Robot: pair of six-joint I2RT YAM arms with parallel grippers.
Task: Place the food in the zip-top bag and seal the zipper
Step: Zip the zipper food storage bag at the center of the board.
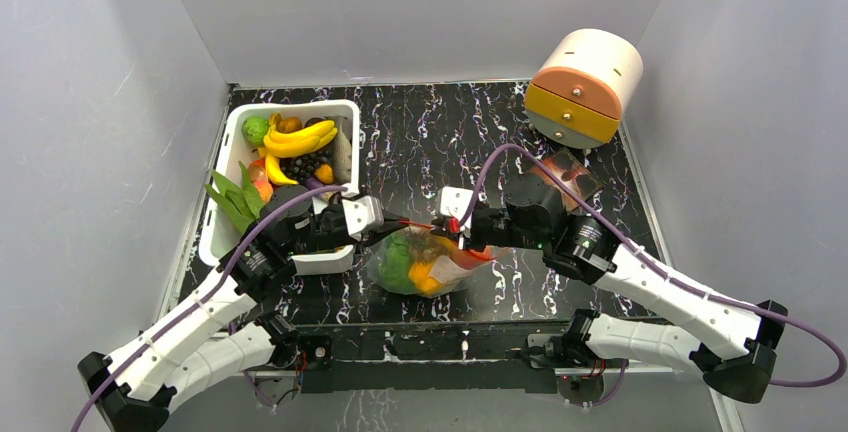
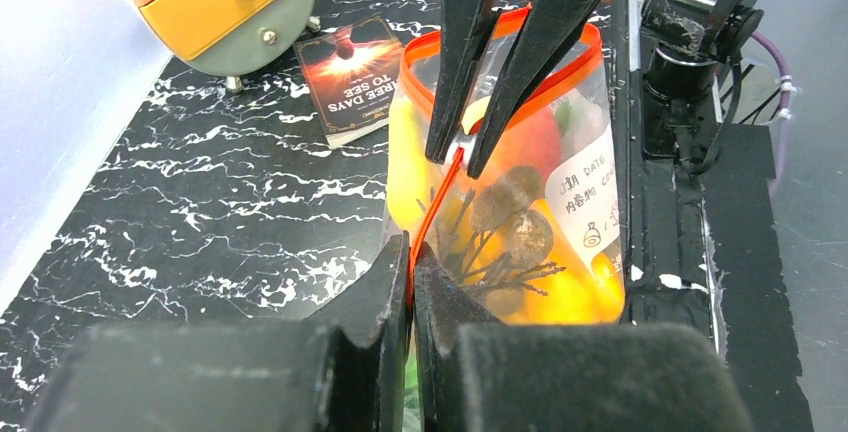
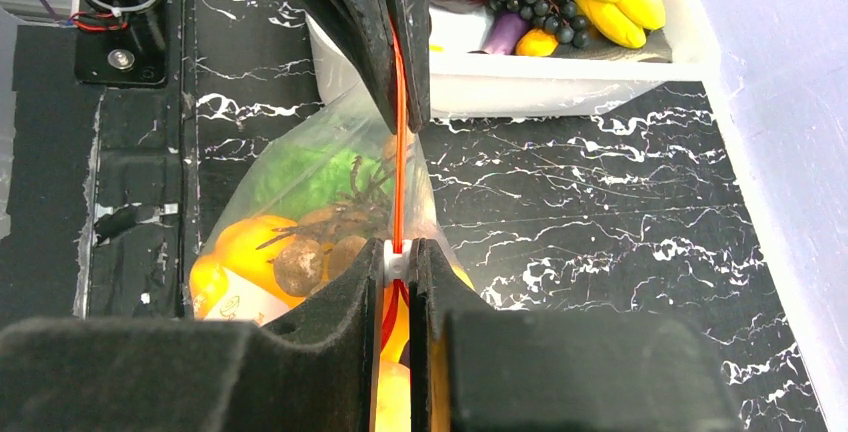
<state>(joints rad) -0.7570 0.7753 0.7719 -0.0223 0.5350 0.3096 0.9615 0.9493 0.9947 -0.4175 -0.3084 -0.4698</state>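
Observation:
The clear zip-top bag (image 1: 440,270) hangs from my grippers over the table's near middle, holding green lettuce (image 1: 398,257), yellow-orange pieces (image 2: 570,292) and brown stemmed pieces (image 3: 300,262). Its red-orange zipper (image 3: 399,152) is stretched taut between my grippers. My left gripper (image 2: 412,252) is shut on the strip's left end. My right gripper (image 3: 398,252) is shut on the white slider (image 3: 397,260); behind it the mouth still gapes (image 2: 590,47). Both grippers also show in the top view, left (image 1: 398,222) and right (image 1: 447,224). Bananas (image 1: 300,139) and other food lie in the white tub (image 1: 225,242).
The white tub stands at the left, just behind my left arm. A round cream drawer unit (image 1: 583,87) with orange and yellow fronts stands at the back right. A dark brown printed book (image 2: 350,77) lies in front of it. The table's near edge runs just below the bag.

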